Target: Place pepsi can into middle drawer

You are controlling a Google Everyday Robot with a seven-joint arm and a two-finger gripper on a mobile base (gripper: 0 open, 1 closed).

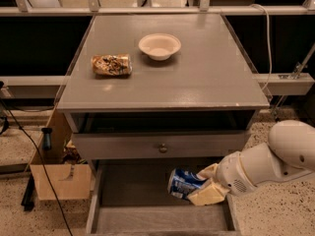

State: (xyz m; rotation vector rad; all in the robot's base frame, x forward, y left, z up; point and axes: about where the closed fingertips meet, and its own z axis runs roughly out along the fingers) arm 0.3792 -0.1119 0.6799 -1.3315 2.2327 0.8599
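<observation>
The pepsi can [181, 182] is a small blue can with white markings, lying on its side in my gripper [205, 185]. The cream fingers [206, 194] are shut on its right end. The can is low over the right part of the middle drawer [133, 191], a wide shallow grey drawer pulled out at the bottom. I cannot tell whether the can touches the drawer floor. My white arm [270, 159] reaches in from the right.
Above the open drawer is a shut drawer front with a small round knob [162, 148]. On the cabinet top lie a tan-and-brown can [111, 65] and a white bowl [159, 45]. A cardboard box [55, 178] stands at the left on the floor.
</observation>
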